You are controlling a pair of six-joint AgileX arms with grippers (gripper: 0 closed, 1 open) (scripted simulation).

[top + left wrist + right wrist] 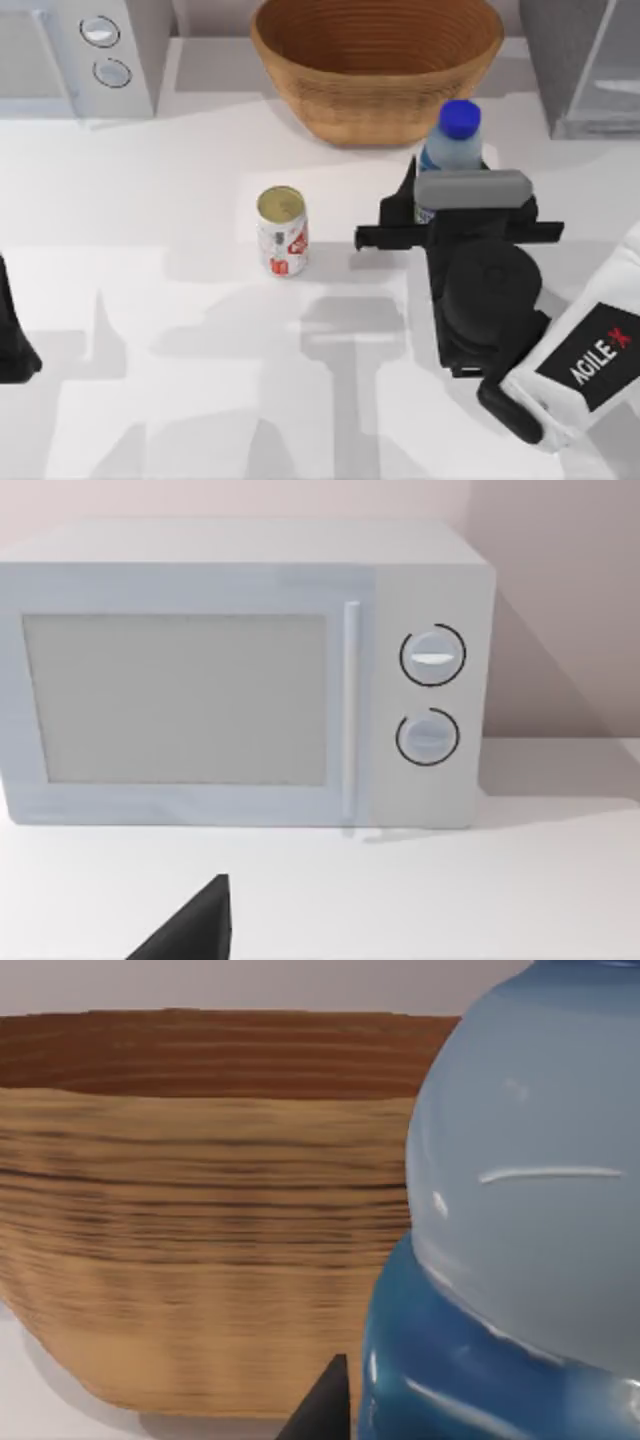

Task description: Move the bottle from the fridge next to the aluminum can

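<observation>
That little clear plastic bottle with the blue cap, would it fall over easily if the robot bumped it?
Probably yes. The small clear plastic bottle with the blue screw cap stands tall and narrow, so a sideways nudge could tip it, and its round body would likely roll. Its smooth, glossy wall may be slippery. The right hand is at it now; the short white aluminium can looks steadier.

The right arm (590, 370) was white with a black AGILE X label; its gripper (445, 195) black, grey-topped.

Smooth white tabletop (150, 200) before me, pale pinkish-beige wall (560, 580) behind it, soft grey shadows across the surface, even diffuse light overhead
</observation>
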